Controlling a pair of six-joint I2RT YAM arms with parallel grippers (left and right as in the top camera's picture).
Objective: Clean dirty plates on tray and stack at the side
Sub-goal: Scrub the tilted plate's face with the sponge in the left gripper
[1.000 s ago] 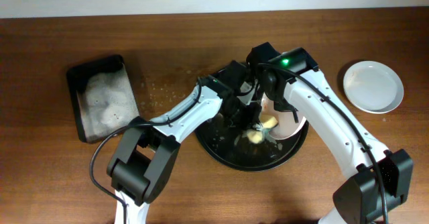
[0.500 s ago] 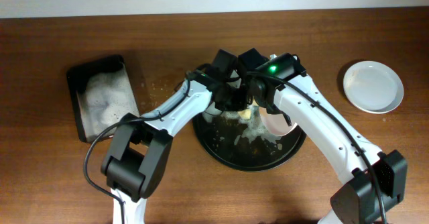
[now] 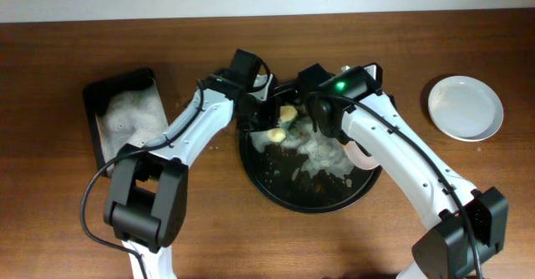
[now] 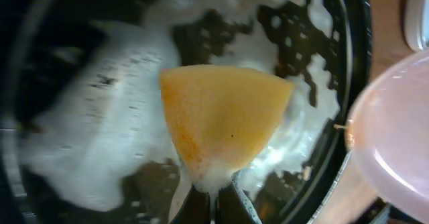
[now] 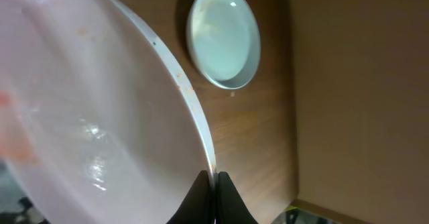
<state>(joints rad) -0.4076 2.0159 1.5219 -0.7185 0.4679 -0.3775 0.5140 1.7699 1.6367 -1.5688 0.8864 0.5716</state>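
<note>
A round black tray [image 3: 288, 191] holds foam and soapy water. My left gripper [image 3: 269, 119] is shut on a yellow sponge [image 3: 282, 125] over the tray's far left part. In the left wrist view the foamy sponge [image 4: 221, 117] sticks out from the closed fingertips [image 4: 213, 198] above the wet tray [image 4: 355, 56]. My right gripper [image 5: 214, 181] is shut on the rim of a pink plate [image 5: 87, 117], held tilted over the tray's right side. The plate shows only partly under the right arm in the overhead view [image 3: 362, 156] and at the right edge of the left wrist view [image 4: 395, 137].
A white plate [image 3: 466, 106] lies on the table at the far right, and also shows in the right wrist view [image 5: 224, 35]. A rectangular black tub [image 3: 100, 141] with foamy water stands at the left. Water drops speckle the table between the tub and the tray.
My left gripper has pulled the sponge away from the pink plate, up and to the left across the tray. The right arm has shifted slightly with the plate.
</note>
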